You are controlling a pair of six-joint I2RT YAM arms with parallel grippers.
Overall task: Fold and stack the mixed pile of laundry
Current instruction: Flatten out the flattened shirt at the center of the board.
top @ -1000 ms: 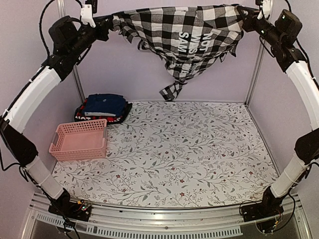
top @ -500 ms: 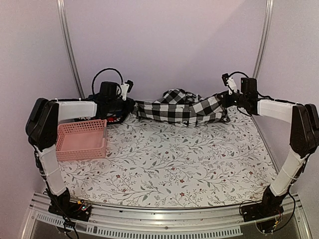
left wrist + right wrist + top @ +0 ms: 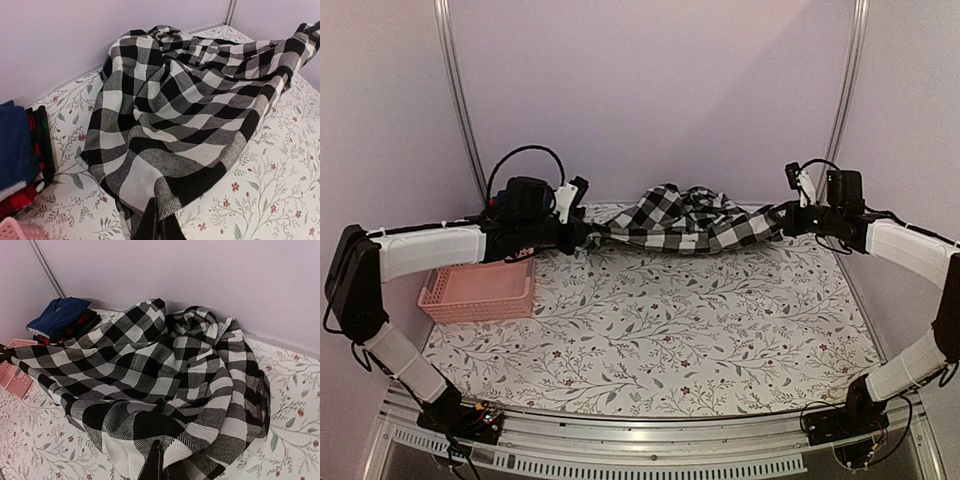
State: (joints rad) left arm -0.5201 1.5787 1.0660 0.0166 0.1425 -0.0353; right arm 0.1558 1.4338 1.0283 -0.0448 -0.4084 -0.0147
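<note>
The left hand [image 3: 583, 232] is clamping one end of the black-and-white checked shirt [image 3: 685, 218] and the right hand [image 3: 783, 222] is clamping the other end. Both hands are reaching low over the far part of the bench [image 3: 670, 340], and the cloth is running between them. The middle of the shirt is lying bunched in loose folds on the bench, close to the back wall. In each wrist view the cloth is gathering toward the bottom edge between the fingers. In the far left corner a folded blue garment [image 3: 59, 315] is sitting on a red-and-black plaid piece [image 3: 39, 145], near the shirt's left end but apart from it. A pink basket [image 3: 480, 290] is standing in front of that stack, partly under the left arm
</note>
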